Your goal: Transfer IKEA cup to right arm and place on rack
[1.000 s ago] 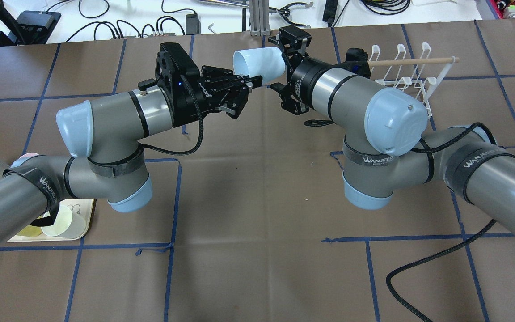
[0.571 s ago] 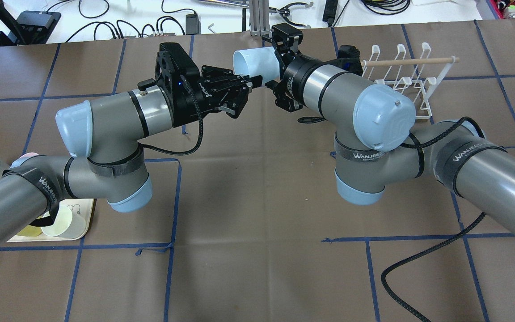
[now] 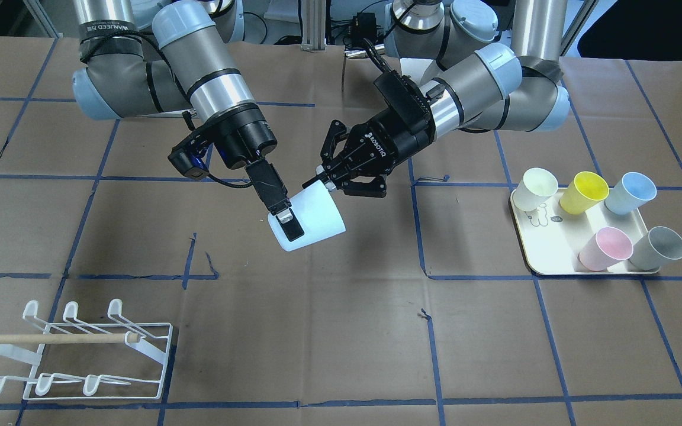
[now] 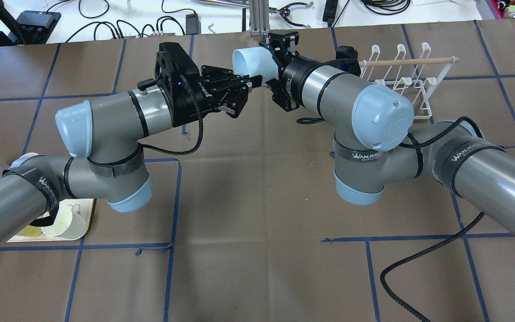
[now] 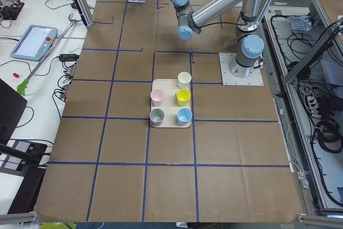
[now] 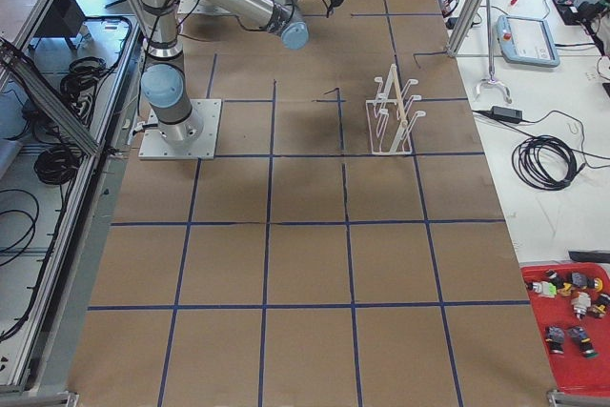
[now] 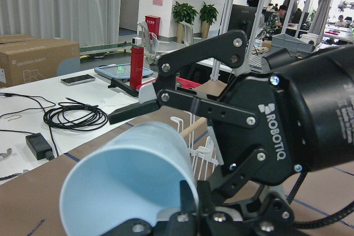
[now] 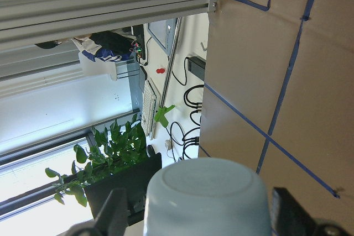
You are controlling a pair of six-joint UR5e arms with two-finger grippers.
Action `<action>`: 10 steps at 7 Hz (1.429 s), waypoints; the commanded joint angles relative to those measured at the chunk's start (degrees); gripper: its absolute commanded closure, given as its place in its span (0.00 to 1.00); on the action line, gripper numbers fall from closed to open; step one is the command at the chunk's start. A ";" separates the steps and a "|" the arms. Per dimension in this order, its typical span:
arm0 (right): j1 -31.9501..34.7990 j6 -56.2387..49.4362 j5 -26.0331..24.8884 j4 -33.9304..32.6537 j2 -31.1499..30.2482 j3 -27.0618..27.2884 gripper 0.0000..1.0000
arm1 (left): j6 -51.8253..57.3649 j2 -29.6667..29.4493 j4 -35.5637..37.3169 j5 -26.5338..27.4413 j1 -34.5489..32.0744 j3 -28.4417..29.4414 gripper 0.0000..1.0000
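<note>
qty: 2 arms, 2 grippers, 1 held cup (image 3: 314, 220), 5 spare cups, 1 tray (image 3: 554, 261), 1 rack (image 3: 80, 355) w/ 1 wooden dowel (image 3: 51, 338) and 2 rows of 3 prongs.

spare cups sit on the tray at the robot's left. row nearer the robot: cream cup (image 3: 537, 186), yellow cup (image 3: 584, 190), blue cup (image 3: 630, 192). outer row: pink cup (image 3: 606, 247), grey cup (image 3: 658, 247).

left arm (image 4: 105, 120): forearm enters from the robot's left, wrist bent, approx. level. left gripper (image 3: 323, 181) points across at the right arm. its jaws are drawn in to a narrow pinch on the cup's rim.

right arm (image 4: 373, 120): elbow folded, wrist aimed back at the left arm. right gripper (image 4: 270, 65) is spread wide, one finger each side of the cup's base end. the right wrist view shows a gap betw. one finger and the cup wall, so no clamp is seen.

cup pos.: in the air over the middle of the table (image 3: 341, 331), tilted on its side, mouth end at the left gripper, base toward the right gripper.

rack pos.: on the table at the robot's right, well apart from the cup.
</note>
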 commanded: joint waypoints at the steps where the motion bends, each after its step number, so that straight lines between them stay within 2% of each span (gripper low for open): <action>1: 0.00 -0.35 0.15 -0.09 -0.08 -0.06 0.53 | 0.00 -0.05 -0.01 0.00 0.00 0.08 0.94; 2: 0.00 -0.44 0.24 -0.18 -0.08 0.02 0.56 | 0.00 -0.14 -0.01 0.00 0.00 0.08 0.87; 3: 0.00 -0.44 0.24 -0.18 -0.08 0.02 0.58 | 0.35 -0.14 -0.01 0.26 0.00 0.26 0.62; 4: 0.00 -0.44 0.24 -0.18 -0.08 0.02 0.58 | 0.44 -0.14 0.08 0.35 0.00 0.35 0.43; 5: 0.00 -0.53 0.24 -0.18 -0.08 0.02 0.58 | 0.44 -0.05 0.08 0.35 0.00 0.43 0.18; 6: 0.00 -0.61 0.24 -0.18 0.01 0.02 0.59 | 0.44 0.04 0.17 0.35 0.00 0.52 0.06; 8: -0.08 -0.88 0.33 -0.45 0.01 -0.15 0.65 | 0.18 1.88 -0.01 0.00 0.95 0.43 0.02; 9: -0.52 -1.05 0.42 -0.71 0.27 -0.24 0.67 | 0.09 2.67 -0.09 0.09 2.96 0.17 0.01; 10: -1.57 -5.75 0.24 -0.62 0.53 -0.41 0.71 | 0.09 3.63 -0.44 0.00 6.29 0.00 0.01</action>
